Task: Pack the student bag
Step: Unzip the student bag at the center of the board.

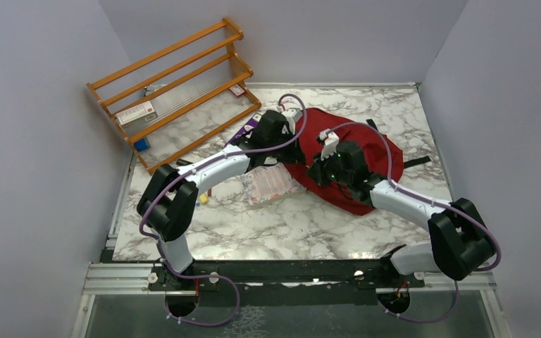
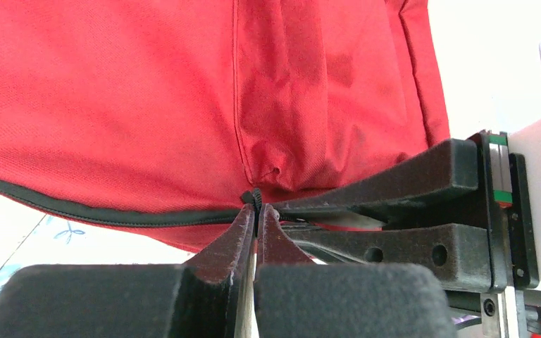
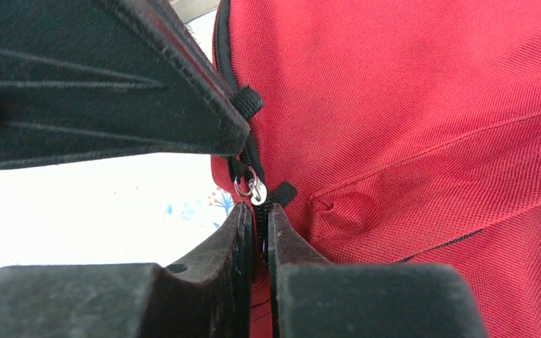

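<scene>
Left tool (image 2: 256,211) and right tool (image 3: 257,227) both pinch the student bag (image 1: 377,144).

Bare tabletop (image 1: 303,229) before student bag (image 1: 313,137)

Bright, even light (wrist-view backgrounds blown out white).

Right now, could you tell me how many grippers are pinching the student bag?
2: the left gripper clamps the student bag's black zipper pull cord; the right gripper pinches by its silver zipper pull.
</scene>
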`<action>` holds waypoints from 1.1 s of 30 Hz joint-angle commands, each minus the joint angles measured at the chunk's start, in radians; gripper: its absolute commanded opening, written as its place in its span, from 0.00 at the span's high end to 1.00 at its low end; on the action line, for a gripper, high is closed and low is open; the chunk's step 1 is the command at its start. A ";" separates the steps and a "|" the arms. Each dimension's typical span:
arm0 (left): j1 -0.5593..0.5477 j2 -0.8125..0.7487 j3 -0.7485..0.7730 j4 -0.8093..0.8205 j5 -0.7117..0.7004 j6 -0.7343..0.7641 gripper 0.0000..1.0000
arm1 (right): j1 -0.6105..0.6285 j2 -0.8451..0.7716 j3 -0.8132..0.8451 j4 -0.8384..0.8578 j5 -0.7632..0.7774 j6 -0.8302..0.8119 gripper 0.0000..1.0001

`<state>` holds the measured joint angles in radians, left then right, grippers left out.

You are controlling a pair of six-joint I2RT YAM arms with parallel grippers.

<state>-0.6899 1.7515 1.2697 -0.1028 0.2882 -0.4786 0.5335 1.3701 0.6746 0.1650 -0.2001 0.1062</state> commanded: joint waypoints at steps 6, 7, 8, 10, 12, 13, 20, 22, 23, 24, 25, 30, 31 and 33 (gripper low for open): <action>0.079 0.001 0.089 -0.002 0.009 0.029 1.00 | 0.008 -0.133 -0.010 -0.156 0.064 0.033 0.99; 0.088 0.008 0.096 -0.004 0.009 0.036 1.00 | 0.008 -0.146 -0.001 -0.199 0.070 0.030 0.99; 0.097 0.019 0.107 -0.011 0.006 0.043 1.00 | 0.008 -0.157 0.007 -0.230 0.076 0.029 0.99; 0.116 0.040 0.134 -0.025 -0.001 0.058 1.00 | 0.008 -0.182 0.023 -0.283 0.091 0.029 0.99; 0.135 0.059 0.155 -0.029 -0.005 0.071 1.00 | 0.008 -0.205 0.038 -0.327 0.107 0.034 0.99; 0.144 0.068 0.167 -0.034 -0.009 0.080 1.00 | 0.008 -0.215 0.045 -0.350 0.118 0.040 0.99; 0.222 0.124 0.257 -0.071 -0.040 0.152 1.00 | 0.008 -0.263 0.088 -0.481 0.185 0.085 0.99; 0.246 0.138 0.273 -0.075 -0.038 0.169 1.00 | 0.008 -0.274 0.094 -0.513 0.196 0.098 0.99; 0.256 0.144 0.278 -0.077 -0.038 0.178 1.00 | 0.008 -0.279 0.097 -0.529 0.226 0.103 0.99; 0.267 0.148 0.281 -0.077 -0.038 0.185 1.00 | 0.008 -0.286 0.102 -0.543 0.239 0.109 0.99; 0.277 0.150 0.280 -0.075 -0.035 0.193 1.00 | 0.008 -0.296 0.105 -0.558 0.247 0.114 0.99; 0.302 0.138 0.229 0.005 0.020 0.204 1.00 | 0.008 -0.338 0.127 -0.610 0.269 0.124 0.99; 0.302 0.137 0.221 0.019 0.041 0.205 1.00 | 0.008 -0.343 0.132 -0.620 0.273 0.125 0.99; 0.302 0.138 0.214 0.039 0.090 0.203 1.00 | 0.008 -0.354 0.138 -0.632 0.275 0.124 0.99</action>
<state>-0.4198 1.8889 1.5009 -0.1738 0.3401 -0.3206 0.5373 1.0580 0.7742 -0.3443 0.0204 0.2169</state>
